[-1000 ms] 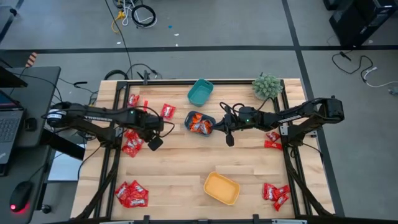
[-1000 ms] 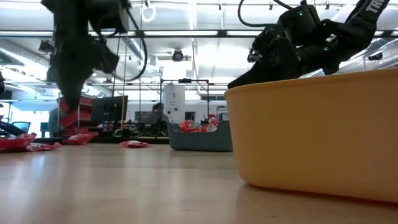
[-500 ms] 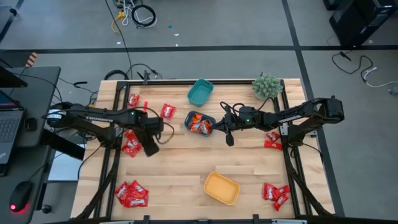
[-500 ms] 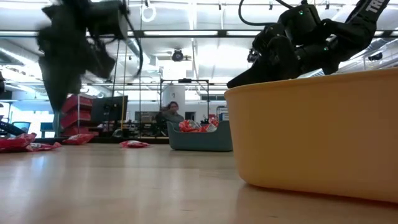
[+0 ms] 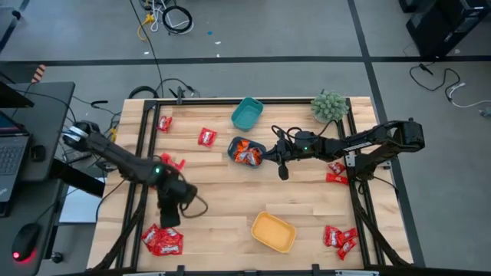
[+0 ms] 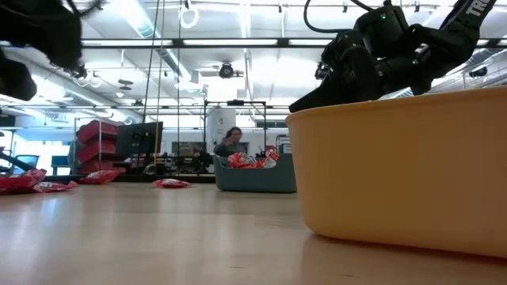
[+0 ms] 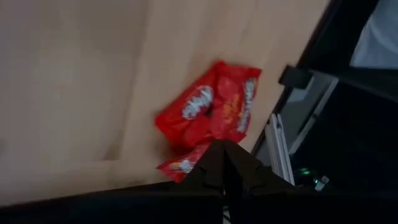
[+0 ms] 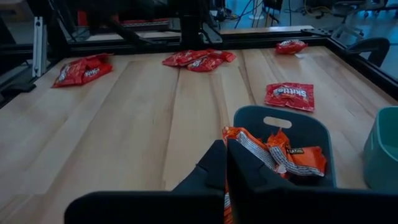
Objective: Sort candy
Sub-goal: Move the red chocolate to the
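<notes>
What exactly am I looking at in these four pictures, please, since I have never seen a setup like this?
This is a robot with two dark arms working at a wooden table. One picture looks straight down from above, one looks level across the tabletop, and two come from cameras on the arms' wrists. The left gripper is shut and empty, near a pile of red candy packets at the table's near left corner. The right gripper is also shut and empty, beside a dark blue-grey bin that holds orange-wrapped candy. A teal bin and a yellow bin look empty. More red packets lie scattered, and a small green plant stands at the far right corner.
</notes>
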